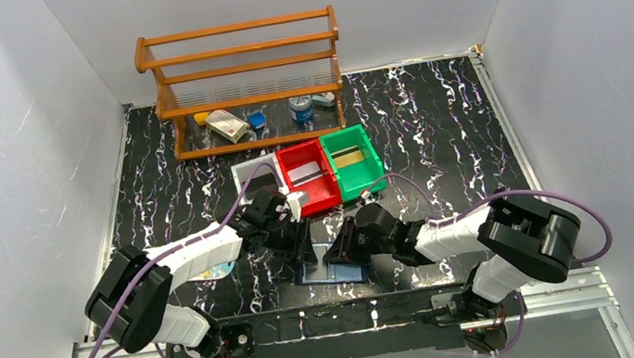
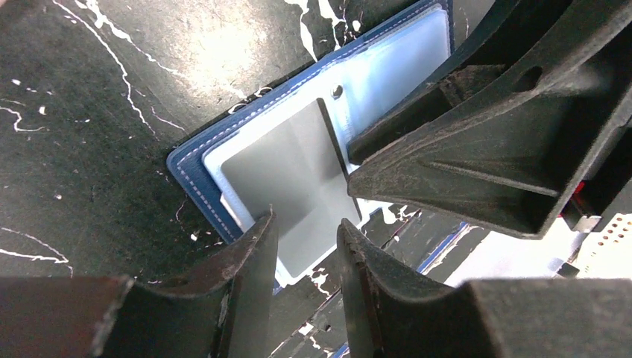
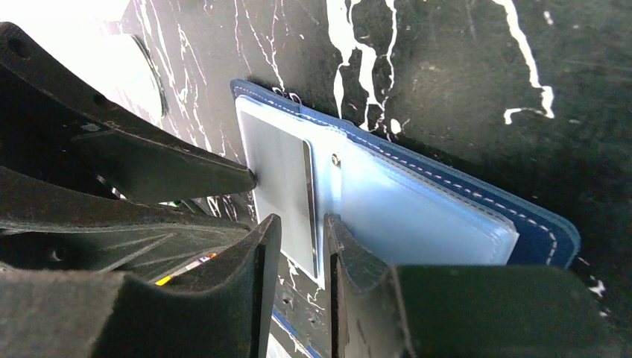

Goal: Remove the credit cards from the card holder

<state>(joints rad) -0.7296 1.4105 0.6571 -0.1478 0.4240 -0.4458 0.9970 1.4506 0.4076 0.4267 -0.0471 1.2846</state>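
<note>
Card holder (image 1: 334,271) lies open on the marbled table (image 1: 435,115) near its front edge, between both arms, with a grey card (image 2: 287,179) on its pale blue inner face. We see the left gripper (image 2: 305,253) with fingers apart over the card's near edge. The right gripper (image 3: 302,246) stands narrowly apart at the card's other side. Neither seems to pinch anything.

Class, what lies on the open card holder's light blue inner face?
A grey card lies on the card holder, within its edges. Whether more cards sit beneath it is hidden.
</note>
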